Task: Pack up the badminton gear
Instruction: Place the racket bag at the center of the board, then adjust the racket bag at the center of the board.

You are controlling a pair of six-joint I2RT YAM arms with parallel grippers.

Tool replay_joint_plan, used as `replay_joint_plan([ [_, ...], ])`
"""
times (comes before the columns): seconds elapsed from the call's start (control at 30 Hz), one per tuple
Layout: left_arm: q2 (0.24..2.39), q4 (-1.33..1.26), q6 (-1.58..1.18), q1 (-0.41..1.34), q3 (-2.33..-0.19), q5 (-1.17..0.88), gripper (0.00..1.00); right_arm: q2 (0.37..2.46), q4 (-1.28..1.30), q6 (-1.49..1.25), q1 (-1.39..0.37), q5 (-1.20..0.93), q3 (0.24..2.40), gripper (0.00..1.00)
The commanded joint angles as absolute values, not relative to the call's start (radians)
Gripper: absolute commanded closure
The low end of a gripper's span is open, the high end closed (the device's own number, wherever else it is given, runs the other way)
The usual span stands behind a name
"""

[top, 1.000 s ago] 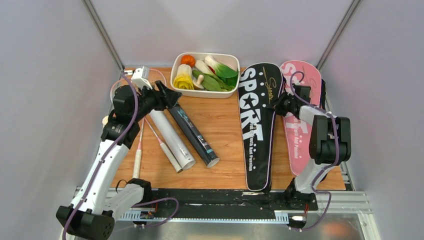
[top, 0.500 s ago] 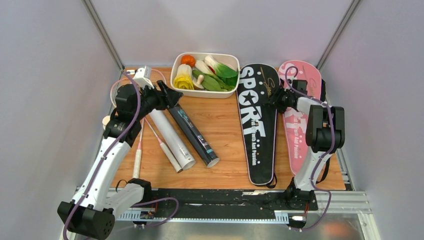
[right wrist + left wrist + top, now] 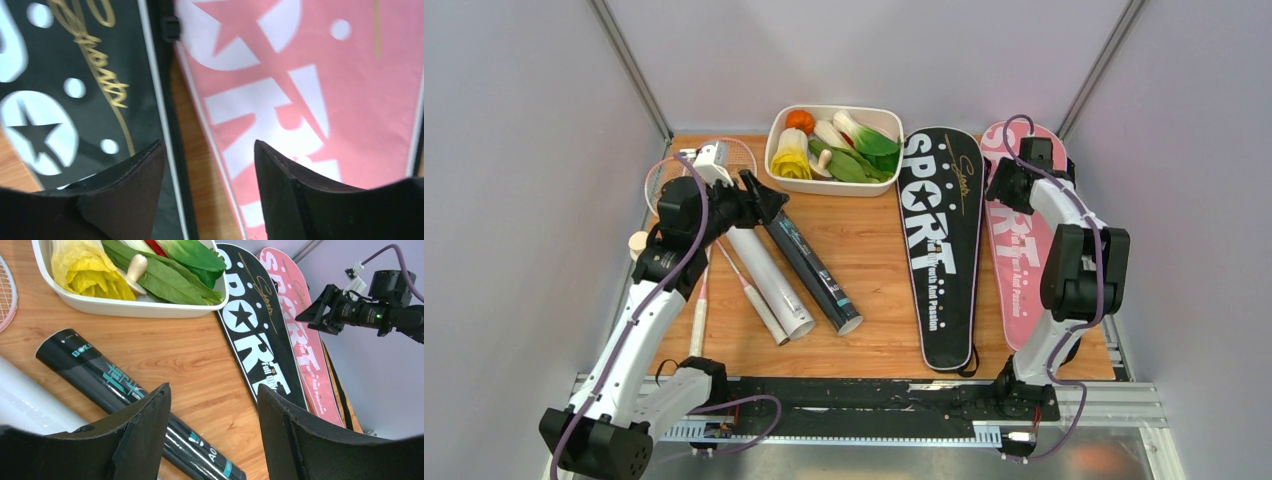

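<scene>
Pink cover [image 3: 1016, 262] lies under the right pincer [image 3: 207, 154], spread empty; left pincer [image 3: 215, 396] gapes empty, seemingly above black tube [image 3: 100, 374].

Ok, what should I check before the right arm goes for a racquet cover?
1. Right gripper fingers open, empty: ok.
2. Left gripper fingers open, empty, over the long black tube: ok.
3. Black fabric "SPORT" racquet cover lying flat: ok.
4. Pink fabric "SPORT" racquet cover apart from it, wood showing between: ok.
5. Covers unzipped: cannot tell.
6. Racquets packed: not ok; a white-gripped thin-framed racquet lies bare on the wooden table.
</scene>
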State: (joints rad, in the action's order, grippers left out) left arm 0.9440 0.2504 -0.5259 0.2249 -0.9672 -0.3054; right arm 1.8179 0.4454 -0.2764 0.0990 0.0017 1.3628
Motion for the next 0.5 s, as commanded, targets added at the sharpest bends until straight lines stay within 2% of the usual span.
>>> replay_joint_plan([
  [0.0, 0.914, 0.234, -0.502, 0.226, -0.962, -0.311, 0.29, 1.831, 0.536, -0.182, 0.084, 0.196, 1.363, 0.37],
  [0.17, 0.917, 0.241, -0.493, 0.225, -0.953, -0.306, 0.29, 1.854, 0.539, -0.16, 0.07, 0.18, 1.35, 0.43],
  [0.47, 0.94, 0.235, -0.496, 0.227, -0.958, -0.304, 0.29, 1.952, 0.531, -0.159, 0.024, 0.218, 1.351, 0.46],
])
